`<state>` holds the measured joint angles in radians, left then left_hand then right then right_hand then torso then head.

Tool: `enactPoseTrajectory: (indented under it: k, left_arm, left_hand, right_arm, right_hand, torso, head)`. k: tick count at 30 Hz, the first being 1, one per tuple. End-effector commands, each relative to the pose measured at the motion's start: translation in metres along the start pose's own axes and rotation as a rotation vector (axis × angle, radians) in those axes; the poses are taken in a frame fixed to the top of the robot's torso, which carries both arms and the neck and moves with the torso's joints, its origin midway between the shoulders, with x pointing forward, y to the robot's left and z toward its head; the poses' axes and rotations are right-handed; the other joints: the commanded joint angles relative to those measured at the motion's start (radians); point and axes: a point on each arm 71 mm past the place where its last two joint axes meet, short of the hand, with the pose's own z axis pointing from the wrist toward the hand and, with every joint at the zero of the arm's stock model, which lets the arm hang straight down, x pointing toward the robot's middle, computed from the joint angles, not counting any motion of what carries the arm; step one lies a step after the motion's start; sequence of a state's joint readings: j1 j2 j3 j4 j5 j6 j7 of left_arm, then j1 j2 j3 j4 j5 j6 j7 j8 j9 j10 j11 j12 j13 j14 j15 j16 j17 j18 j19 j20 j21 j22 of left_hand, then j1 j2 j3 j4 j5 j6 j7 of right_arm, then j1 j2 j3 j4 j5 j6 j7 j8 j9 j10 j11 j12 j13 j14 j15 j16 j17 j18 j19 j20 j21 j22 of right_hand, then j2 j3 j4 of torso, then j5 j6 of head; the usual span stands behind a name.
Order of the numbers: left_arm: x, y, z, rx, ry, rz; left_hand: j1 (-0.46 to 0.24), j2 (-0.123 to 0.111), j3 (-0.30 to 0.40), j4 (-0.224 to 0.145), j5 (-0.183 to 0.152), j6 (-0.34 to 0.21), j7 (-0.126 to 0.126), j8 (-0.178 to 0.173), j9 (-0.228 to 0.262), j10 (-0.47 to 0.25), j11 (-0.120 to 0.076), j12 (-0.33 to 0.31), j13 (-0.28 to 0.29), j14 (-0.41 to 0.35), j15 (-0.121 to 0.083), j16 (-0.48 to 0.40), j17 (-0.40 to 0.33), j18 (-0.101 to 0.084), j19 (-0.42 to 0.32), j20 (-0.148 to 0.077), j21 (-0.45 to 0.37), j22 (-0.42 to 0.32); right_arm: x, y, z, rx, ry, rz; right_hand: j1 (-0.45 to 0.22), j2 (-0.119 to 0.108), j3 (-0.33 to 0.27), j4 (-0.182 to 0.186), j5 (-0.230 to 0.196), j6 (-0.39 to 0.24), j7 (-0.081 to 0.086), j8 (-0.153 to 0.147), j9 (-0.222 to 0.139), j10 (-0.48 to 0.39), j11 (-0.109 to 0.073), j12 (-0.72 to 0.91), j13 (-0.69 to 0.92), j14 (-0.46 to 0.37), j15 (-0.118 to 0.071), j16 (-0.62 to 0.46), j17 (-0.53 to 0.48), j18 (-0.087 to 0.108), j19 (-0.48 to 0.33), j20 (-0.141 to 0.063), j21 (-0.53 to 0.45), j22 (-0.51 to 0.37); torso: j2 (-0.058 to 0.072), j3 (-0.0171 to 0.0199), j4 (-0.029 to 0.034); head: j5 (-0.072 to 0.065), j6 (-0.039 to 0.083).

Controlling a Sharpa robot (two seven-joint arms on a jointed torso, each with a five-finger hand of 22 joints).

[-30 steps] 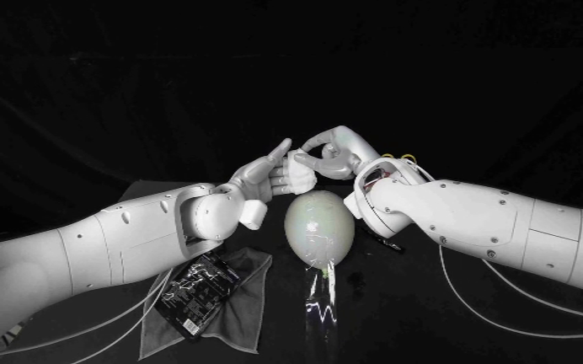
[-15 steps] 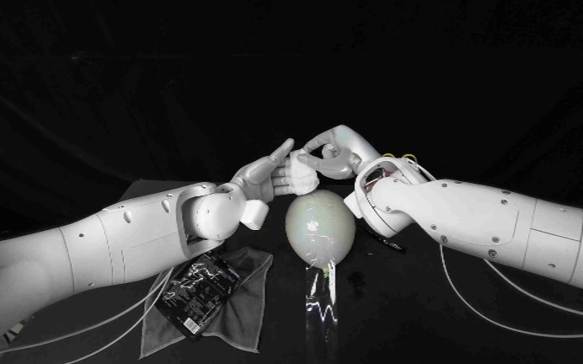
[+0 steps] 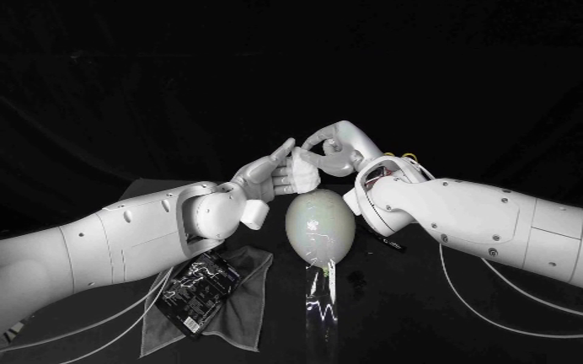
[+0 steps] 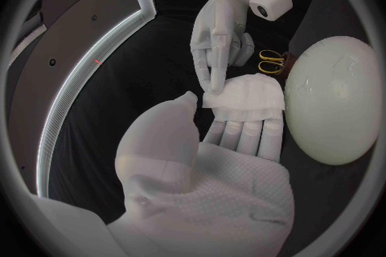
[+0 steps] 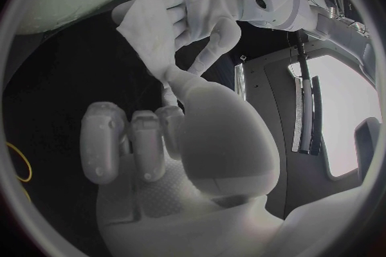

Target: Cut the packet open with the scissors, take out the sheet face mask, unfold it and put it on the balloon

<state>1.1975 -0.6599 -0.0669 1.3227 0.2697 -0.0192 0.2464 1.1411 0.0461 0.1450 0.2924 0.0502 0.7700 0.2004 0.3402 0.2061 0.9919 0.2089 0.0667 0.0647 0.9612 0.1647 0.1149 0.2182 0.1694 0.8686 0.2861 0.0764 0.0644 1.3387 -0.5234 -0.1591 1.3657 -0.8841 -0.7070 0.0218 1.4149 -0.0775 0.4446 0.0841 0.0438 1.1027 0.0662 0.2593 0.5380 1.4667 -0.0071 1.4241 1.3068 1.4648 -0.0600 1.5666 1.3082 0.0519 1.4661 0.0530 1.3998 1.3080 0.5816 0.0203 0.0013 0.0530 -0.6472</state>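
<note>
Left wrist view: my open left fingers [image 4: 241,135] support and my right fingers [image 4: 215,70] pinch the folded mask [image 4: 251,96] (not opened yet), just past the balloon [image 4: 334,103]'s far end.

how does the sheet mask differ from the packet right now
The sheet mask is white and folded; the packet is black with pale print. The mask is held up between the left hand and right hand; the packet lies on a grey cloth.
</note>
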Motion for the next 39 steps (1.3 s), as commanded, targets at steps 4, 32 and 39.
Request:
enactPoseTrajectory:
  k: [4, 32, 39]
  left_arm:
    - [0.003, -0.001, 0.000, 0.007, 0.024, 0.010]
    - [-0.007, -0.012, -0.004, 0.125, 0.024, 0.003]
    - [-0.007, -0.013, -0.004, 0.130, 0.031, 0.006]
  left_hand:
    - [0.006, 0.005, -0.009, -0.002, -0.002, 0.011, 0.065, 0.009, 0.002, 0.008, -0.002, 0.005, 0.001, 0.010, 0.000, -0.005, -0.002, 0.015, 0.005, -0.002, 0.003, 0.001]
    - [0.374, 0.035, 0.097, -0.132, -0.001, 0.035, 0.039, 0.025, -0.004, 0.022, -0.021, 0.007, -0.001, 0.011, -0.010, -0.021, -0.013, 0.015, -0.013, 0.000, -0.004, 0.001]
    - [0.414, 0.014, 0.179, -0.162, 0.000, 0.068, 0.029, 0.047, 0.003, 0.052, -0.030, 0.007, -0.002, 0.013, -0.013, -0.027, -0.018, 0.015, -0.003, -0.002, 0.000, 0.002]
  right_arm:
    - [-0.005, 0.000, 0.000, -0.014, -0.055, 0.023]
    - [-0.008, -0.005, 0.000, 0.012, -0.046, 0.040]
    - [-0.007, -0.004, 0.000, 0.011, -0.043, 0.041]
  right_hand:
    - [-0.008, 0.002, 0.022, -0.005, 0.005, -0.003, -0.004, 0.018, 0.045, 0.051, -0.005, 0.005, 0.176, 0.106, -0.010, 0.004, 0.263, -0.015, 0.023, -0.010, 0.006, 0.215]
    - [-0.032, -0.006, 0.059, -0.019, 0.005, -0.019, -0.004, 0.046, 0.068, 0.053, -0.006, 0.005, 0.177, 0.106, -0.011, 0.004, 0.263, -0.016, 0.024, -0.012, 0.010, 0.216]
    - [-0.034, -0.008, 0.062, -0.020, 0.005, -0.021, -0.004, 0.048, 0.070, 0.053, -0.006, 0.006, 0.178, 0.106, -0.011, 0.004, 0.263, -0.016, 0.023, -0.012, 0.008, 0.215]
  torso:
    - [0.000, 0.0000, -0.0008]
    - [0.000, -0.0002, -0.0002]
    - [0.001, -0.0001, -0.0001]
  head:
    - [0.000, 0.000]
    - [-0.003, 0.001]
    - [-0.003, 0.000]
